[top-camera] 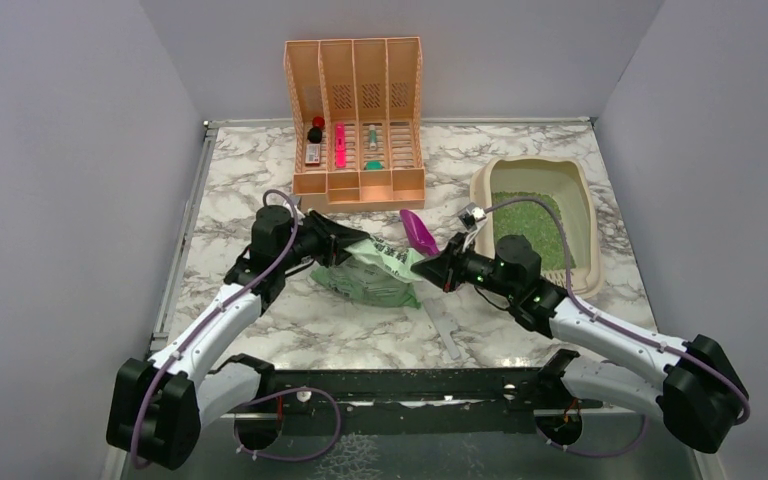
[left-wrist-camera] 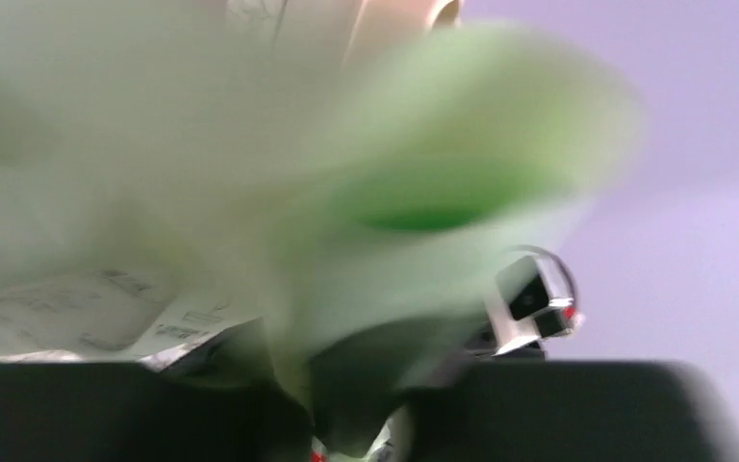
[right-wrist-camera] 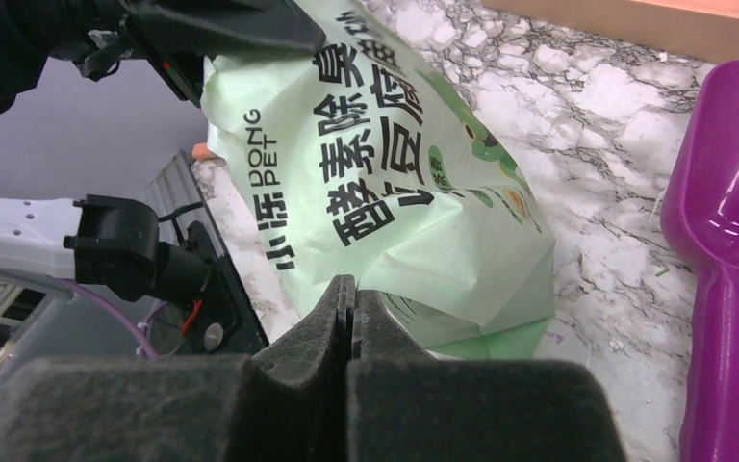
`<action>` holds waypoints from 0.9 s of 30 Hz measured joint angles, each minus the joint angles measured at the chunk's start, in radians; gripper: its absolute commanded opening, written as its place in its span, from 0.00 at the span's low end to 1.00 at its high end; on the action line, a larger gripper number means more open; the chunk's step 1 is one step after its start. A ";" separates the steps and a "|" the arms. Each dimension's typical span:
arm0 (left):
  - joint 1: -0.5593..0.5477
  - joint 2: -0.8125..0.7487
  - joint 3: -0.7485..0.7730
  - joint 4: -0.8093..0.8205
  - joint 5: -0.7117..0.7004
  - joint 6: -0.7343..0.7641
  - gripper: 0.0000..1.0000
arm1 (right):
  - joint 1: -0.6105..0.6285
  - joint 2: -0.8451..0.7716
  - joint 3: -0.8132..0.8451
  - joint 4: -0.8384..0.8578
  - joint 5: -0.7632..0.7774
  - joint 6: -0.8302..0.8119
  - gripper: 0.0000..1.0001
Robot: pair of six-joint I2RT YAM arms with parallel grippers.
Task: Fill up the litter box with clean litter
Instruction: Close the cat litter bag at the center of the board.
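Between the grippers lies the pale green bag. The right gripper is pressed fully closed at the bag's edge; the left gripper stands slightly open at the other end. Near the right gripper's right side sits the litter box, clean litter inside.

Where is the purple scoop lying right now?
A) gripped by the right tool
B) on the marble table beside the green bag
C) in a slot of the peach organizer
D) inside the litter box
B: the purple scoop lies on the marble table, next to the pale green bag and outside the litter box.
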 measured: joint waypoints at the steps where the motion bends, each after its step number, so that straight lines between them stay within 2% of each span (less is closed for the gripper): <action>1: -0.004 0.002 0.002 0.012 -0.003 0.005 0.00 | 0.001 -0.001 -0.002 0.000 0.003 0.000 0.01; 5: -0.013 -0.024 -0.004 0.032 -0.029 0.010 0.01 | 0.006 -0.021 -0.013 0.003 0.008 0.001 0.01; 7: -0.016 -0.066 -0.035 0.041 -0.040 0.013 0.11 | 0.008 -0.034 -0.021 0.003 0.008 0.001 0.01; 9: -0.017 -0.106 -0.065 0.055 -0.044 0.013 0.14 | 0.011 -0.047 -0.030 0.006 0.010 0.002 0.01; 16: -0.015 -0.254 -0.185 0.169 -0.094 0.023 0.41 | 0.014 -0.068 -0.053 0.012 0.020 0.035 0.01; 22: -0.011 -0.304 -0.208 0.232 -0.126 0.028 0.42 | 0.012 -0.068 -0.080 0.037 0.037 0.094 0.01; 26: -0.011 -0.259 -0.208 0.269 -0.124 0.022 0.41 | 0.012 -0.067 -0.080 0.039 0.037 0.109 0.01; 27: -0.011 -0.235 -0.208 0.279 -0.121 0.016 0.37 | 0.012 -0.067 -0.080 0.039 0.037 0.110 0.01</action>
